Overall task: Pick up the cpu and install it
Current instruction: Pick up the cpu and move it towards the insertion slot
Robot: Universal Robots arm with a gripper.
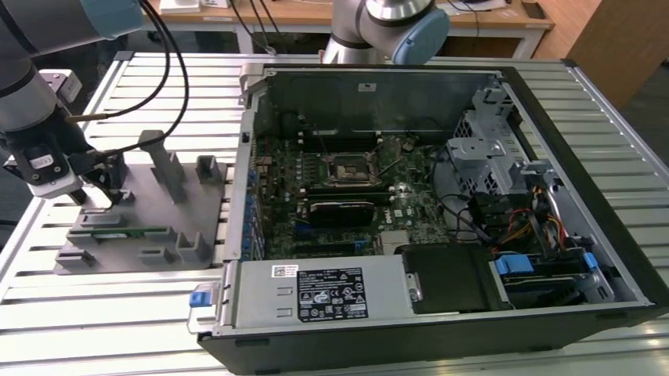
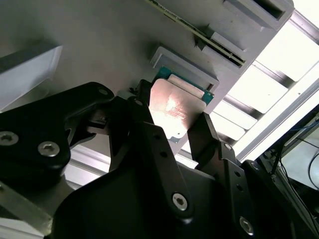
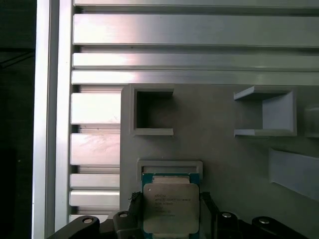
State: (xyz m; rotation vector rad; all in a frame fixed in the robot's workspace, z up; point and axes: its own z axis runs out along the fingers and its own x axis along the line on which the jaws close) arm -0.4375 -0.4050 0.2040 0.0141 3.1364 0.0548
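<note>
While its gripper [image 1: 96,196] clasps the cpu [image 3: 171,206], a robot arm bends over a grey holder plate [image 1: 136,252].

Both wrist views show two black fingers [image 2: 202,134] closed against opposite edges of the cpu, a flat square chip with a silvery top and a thin green rim (whether it still rests on the plate or is lifted clear cannot be told). It sits just in front of a small raised bracket [image 3: 169,165], close to the plate's edge on the exterior view's left, the edge farthest from the open computer case [image 1: 612,188]. The plate lies on a slatted metal table [image 1: 105,309]. Inside the case, well apart from the gripper, a black square socket frame [image 1: 348,168] sits on the green motherboard.
</note>
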